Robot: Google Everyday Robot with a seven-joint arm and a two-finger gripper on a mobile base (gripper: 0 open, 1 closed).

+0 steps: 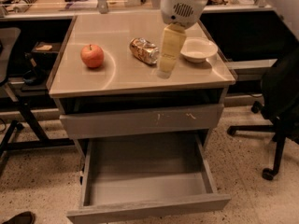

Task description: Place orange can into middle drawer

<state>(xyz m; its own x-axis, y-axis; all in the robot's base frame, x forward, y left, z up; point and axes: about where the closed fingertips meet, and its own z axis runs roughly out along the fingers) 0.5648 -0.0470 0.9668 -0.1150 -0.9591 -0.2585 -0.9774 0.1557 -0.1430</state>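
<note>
The orange can lies on its side on the tan tabletop, near the middle. My gripper hangs from the white arm just right of the can, well above the tabletop, and holds nothing that shows. The middle drawer is pulled out below, a wide shallow grey tray with nothing in it, and its plain front panel is nearest the camera.
A red apple sits left on the tabletop. A white bowl sits right of the gripper. A shut drawer front with pale scratches is above the open drawer. A black office chair stands at the right.
</note>
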